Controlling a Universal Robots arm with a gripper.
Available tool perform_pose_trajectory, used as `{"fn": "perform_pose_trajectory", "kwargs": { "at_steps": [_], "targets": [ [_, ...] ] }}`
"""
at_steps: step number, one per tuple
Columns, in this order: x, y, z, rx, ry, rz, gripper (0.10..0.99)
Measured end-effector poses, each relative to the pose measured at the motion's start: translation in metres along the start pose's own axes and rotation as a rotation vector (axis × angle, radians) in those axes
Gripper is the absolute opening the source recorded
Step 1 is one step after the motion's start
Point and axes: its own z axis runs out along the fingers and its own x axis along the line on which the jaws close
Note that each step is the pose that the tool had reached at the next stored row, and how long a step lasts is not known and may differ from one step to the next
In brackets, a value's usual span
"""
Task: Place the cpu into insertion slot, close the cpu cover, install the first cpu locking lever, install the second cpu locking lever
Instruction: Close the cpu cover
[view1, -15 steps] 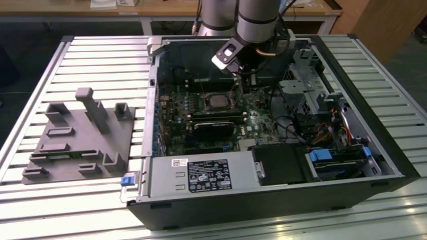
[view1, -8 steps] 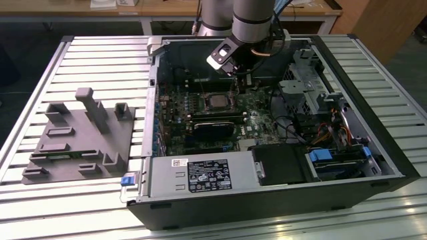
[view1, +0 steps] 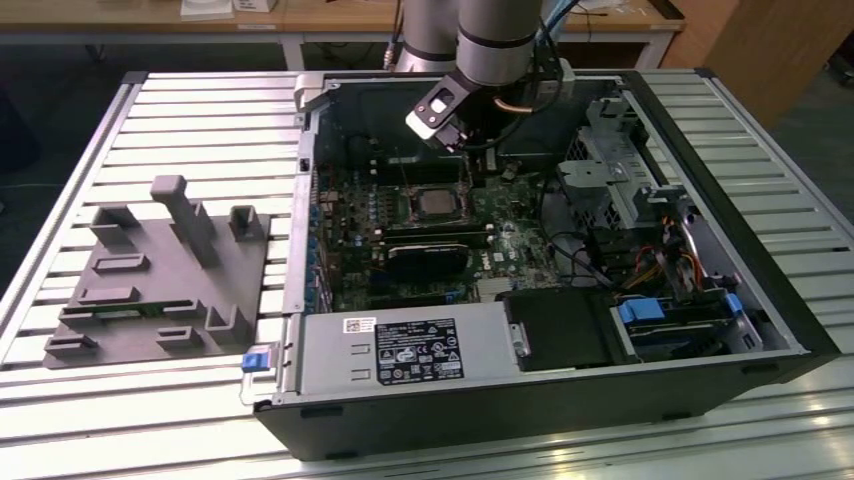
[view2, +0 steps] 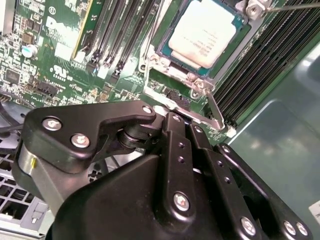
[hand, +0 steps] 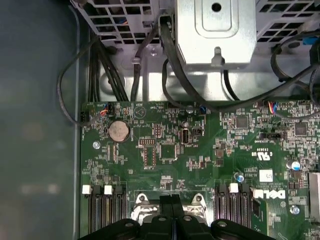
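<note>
The cpu (view2: 202, 35) lies flat in the insertion slot (view2: 161, 50), its dull silver top fully bare; both also show on the green board in the exterior view, cpu (view1: 434, 203). The cpu cover (view2: 200, 116) stands lifted off the socket on its hinge side, a thin silvery plate seen edge-on. My gripper (view2: 175, 120) is shut, fingertips right at that raised edge; I cannot tell if they pinch it. A silvery locking lever (view2: 215, 106) sticks up beside the cover. In the first wrist view the shut gripper (hand: 172, 201) sits between the cover's (hand: 141, 200) silvery tabs.
The open black computer case (view1: 747, 250) lies on a slatted table. A black graphics card (view1: 427, 252) sits just in front of the socket, memory slots (view2: 112, 35) beside it. Cables and a metal drive cage (view1: 607, 170) crowd the exterior view's right. A grey fixture (view1: 160, 270) lies at its left.
</note>
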Motion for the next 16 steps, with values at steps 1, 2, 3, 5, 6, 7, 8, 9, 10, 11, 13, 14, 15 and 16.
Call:
{"fn": "perform_pose_trajectory", "kwargs": {
  "at_steps": [1,2,3,5,6,7,8,9,10,11,13,14,15,16],
  "targets": [
    [0.0000,-0.0010,0.0000,0.000,0.0000,0.000,0.106],
    [-0.0001,-0.0021,-0.0001,0.000,0.0000,0.000,0.106],
    [-0.0001,-0.0032,-0.0002,0.000,0.0000,0.000,0.106],
    [-0.0001,-0.0055,-0.0003,0.000,0.0000,0.000,0.106],
    [-0.0002,-0.0067,-0.0004,0.000,0.0000,0.000,0.106],
    [-0.0002,-0.0080,-0.0005,0.000,-0.0001,0.000,0.106],
    [-0.0002,-0.0091,-0.0005,0.000,-0.0001,0.000,0.106],
    [-0.0003,-0.0103,-0.0006,0.000,-0.0001,0.000,0.106],
    [-0.0003,-0.0114,-0.0007,0.000,-0.0001,0.000,0.106],
    [-0.0003,-0.0125,-0.0007,0.000,0.0000,0.000,0.106],
    [-0.0004,-0.0145,-0.0008,0.000,0.0000,0.000,0.106],
    [-0.0004,-0.0156,-0.0009,0.000,0.0000,0.000,0.106],
    [-0.0004,-0.0165,-0.0009,0.000,0.0000,0.000,0.106],
    [-0.0005,-0.0174,-0.0010,0.000,0.0000,0.000,0.106]
  ]
}}
